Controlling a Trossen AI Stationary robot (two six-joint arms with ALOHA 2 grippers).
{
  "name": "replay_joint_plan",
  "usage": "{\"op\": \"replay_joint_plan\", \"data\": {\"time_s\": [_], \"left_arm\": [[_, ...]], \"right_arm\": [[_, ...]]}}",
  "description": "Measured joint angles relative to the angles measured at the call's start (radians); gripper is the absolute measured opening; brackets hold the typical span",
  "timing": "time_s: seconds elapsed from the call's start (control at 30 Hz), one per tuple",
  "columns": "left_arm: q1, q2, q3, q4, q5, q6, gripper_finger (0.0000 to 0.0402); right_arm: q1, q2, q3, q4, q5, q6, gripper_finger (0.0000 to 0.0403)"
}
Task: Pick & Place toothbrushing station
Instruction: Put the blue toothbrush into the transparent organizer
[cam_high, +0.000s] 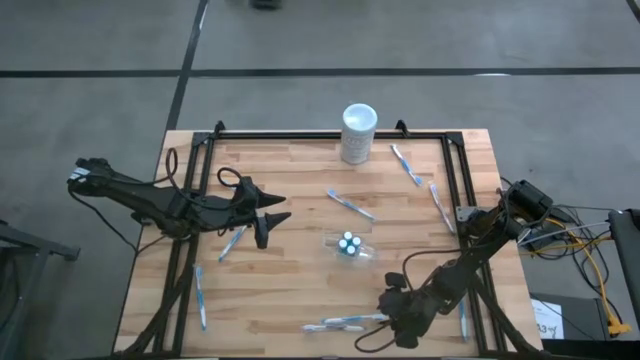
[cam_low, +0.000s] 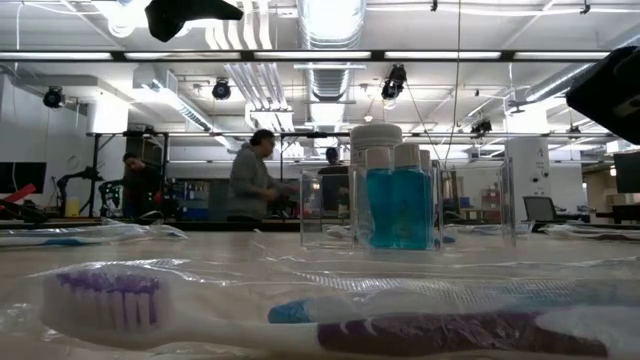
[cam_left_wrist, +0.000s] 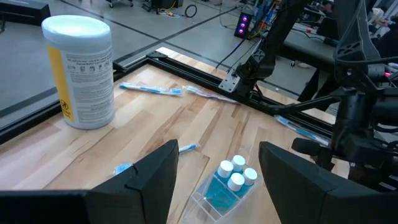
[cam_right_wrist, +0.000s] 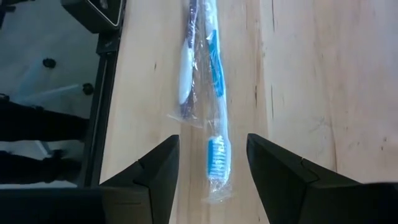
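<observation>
We see the right gripper (cam_high: 383, 318), jaws spread and empty, hovering at six o'clock over two wrapped toothbrushes (cam_high: 335, 323), while the clear cup (cam_high: 348, 246) of teal tubes sits mid-table and the left gripper (cam_high: 272, 226) waits released toward nine o'clock.

Left hand (cam_high: 272, 222), right hand (cam_high: 385, 318) agape

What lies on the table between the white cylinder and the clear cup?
In the high view, one wrapped toothbrush lies between the white cylinder and the clear cup.
</observation>
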Motion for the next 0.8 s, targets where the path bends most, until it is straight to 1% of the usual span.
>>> {"op": "replay_joint_plan", "data": {"time_s": [0.23,0.37,0.47,0.8], "left_arm": [[0.000,0.000,0.000,0.000,0.000,0.000,0.0230],[0.000,0.000,0.000,0.000,0.000,0.000,0.0230],[0.000,0.000,0.000,0.000,0.000,0.000,0.0230],[0.000,0.000,0.000,-0.006,0.000,0.000,0.0230]], "right_arm": [[0.000,0.000,-0.001,-0.001,-0.010,0.004,0.0183],[0.000,0.000,-0.001,0.006,-0.056,0.022,0.0187],[0.003,0.001,-0.001,0.018,-0.061,0.034,0.0189],[0.002,0.110,-0.003,0.158,-0.053,0.031,0.0189]]}}
